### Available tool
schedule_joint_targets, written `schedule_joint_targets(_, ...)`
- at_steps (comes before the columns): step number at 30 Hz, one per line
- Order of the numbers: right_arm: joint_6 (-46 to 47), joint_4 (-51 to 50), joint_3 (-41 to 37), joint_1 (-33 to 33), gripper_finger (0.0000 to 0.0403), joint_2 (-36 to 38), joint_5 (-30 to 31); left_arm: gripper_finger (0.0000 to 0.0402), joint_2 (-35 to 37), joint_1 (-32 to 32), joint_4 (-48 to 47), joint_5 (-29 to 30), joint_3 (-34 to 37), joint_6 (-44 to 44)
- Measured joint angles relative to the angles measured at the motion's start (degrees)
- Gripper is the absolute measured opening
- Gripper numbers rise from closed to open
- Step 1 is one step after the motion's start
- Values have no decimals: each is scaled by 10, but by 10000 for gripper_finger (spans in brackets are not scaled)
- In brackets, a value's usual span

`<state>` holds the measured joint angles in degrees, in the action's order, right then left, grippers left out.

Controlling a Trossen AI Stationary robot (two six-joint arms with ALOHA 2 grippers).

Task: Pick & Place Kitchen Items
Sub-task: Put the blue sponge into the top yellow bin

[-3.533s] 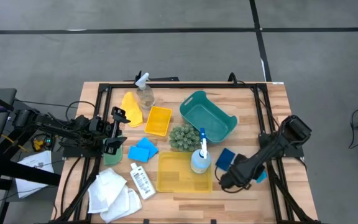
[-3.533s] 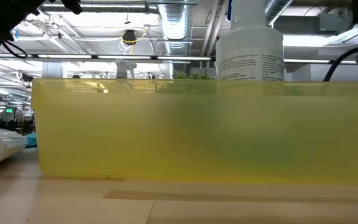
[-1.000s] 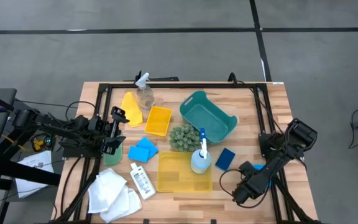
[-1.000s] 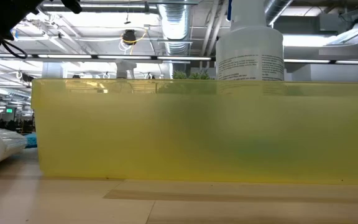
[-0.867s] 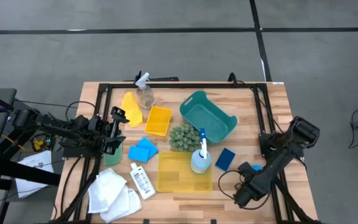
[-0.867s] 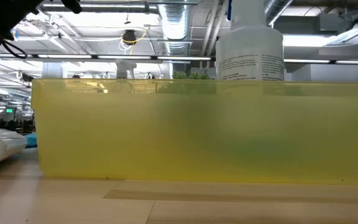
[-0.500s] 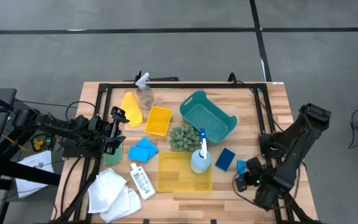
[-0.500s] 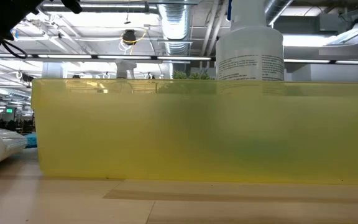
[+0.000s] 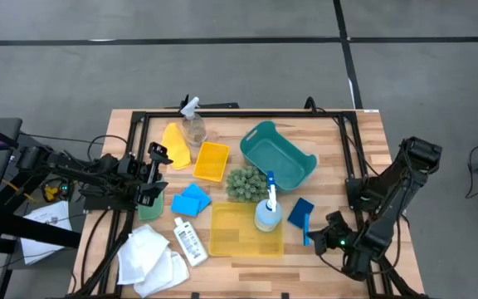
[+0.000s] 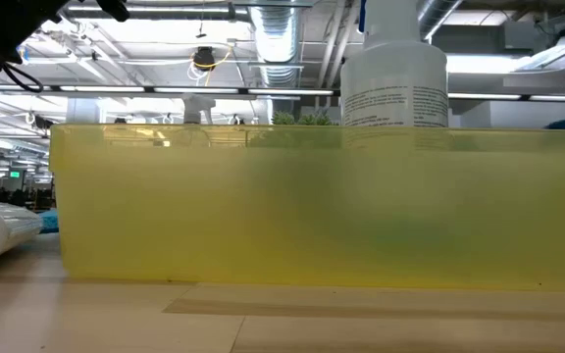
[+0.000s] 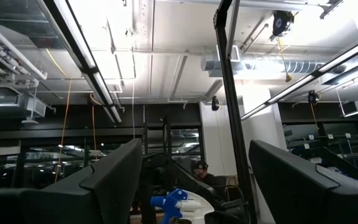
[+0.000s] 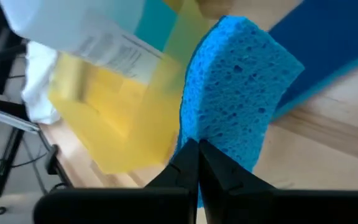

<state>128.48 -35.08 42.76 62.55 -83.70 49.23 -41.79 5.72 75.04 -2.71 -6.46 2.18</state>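
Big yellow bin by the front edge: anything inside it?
In the big yellow bin, only the spray bottle stands, at its right end. The floor looks otherwise bare; the low view cannot see through its wall.

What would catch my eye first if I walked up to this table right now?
Probably the right gripper near the table's front right, pinching a bright blue sponge beside the big translucent yellow bin. Next, the teal basket at the centre back, with a green bumpy ball in front of it. The left gripper waits at the left side over the table.
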Motion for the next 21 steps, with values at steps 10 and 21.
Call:
schedule_joint_targets(10, -43, 23, -1, -32, 0, -20, 12, 290, 0, 0, 0, 2, 0, 1)
schedule_joint_targets(21, -76, 73, 0, -50, 0, -49, 22, 290, 0, 0, -1, 2, 0, 1)
